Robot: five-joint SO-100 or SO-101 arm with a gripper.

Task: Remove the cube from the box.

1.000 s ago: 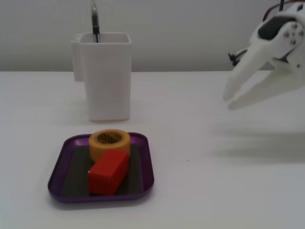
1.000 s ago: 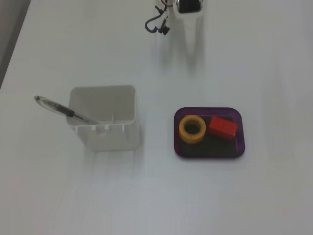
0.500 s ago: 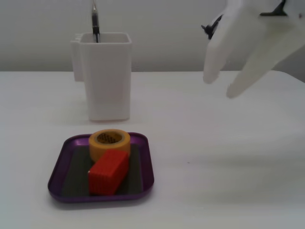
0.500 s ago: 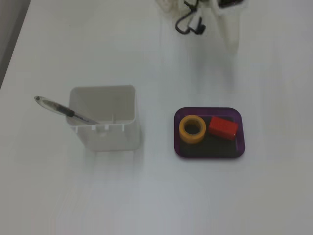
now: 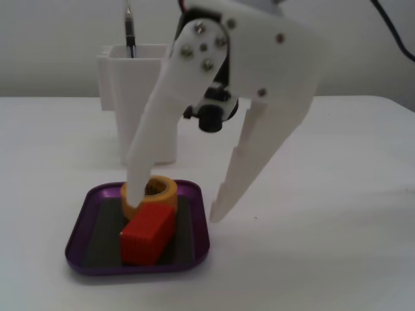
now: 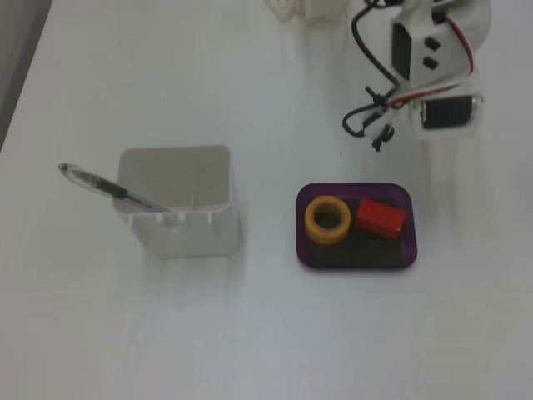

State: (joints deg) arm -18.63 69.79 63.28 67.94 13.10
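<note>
Farthest to the left of the gripper [image 5: 175,204] in the low fixed view, a tall white square plastic container [image 5: 139,97] stands on the white table [image 5: 324,246] with a dark pen [image 6: 107,188] leaning in it, well clear of the work and not in the way. Next comes the shallow square purple tray with a raised rim [image 5: 76,234], and on its dark floor lie two things side by side and touching: a yellow-orange ring of tape [image 5: 150,192] toward the back and the small red ribbed plastic block [image 5: 148,233] in front of it, resting on a long face and turned at a slant. That close packing matters, since one finger has little room on the ring's side. The white two-finger gripper is spread wide, wide enough to span the block; its left fingertip [image 5: 136,191] shows in front of the ring, though whether it touches the ring cannot be told from this angle, and its right fingertip [image 5: 217,210] hangs just past the tray's right rim. The block sits below and between the tips, not yet held. From above, in the other fixed view, the arm [image 6: 433,75] lies beyond the tray's far right corner, the fingertips themselves hard to make out there, so the hand appears raised rather than down among the contents. Judging by this, the reach is under way and the descent onto the block remains to be done.
</note>
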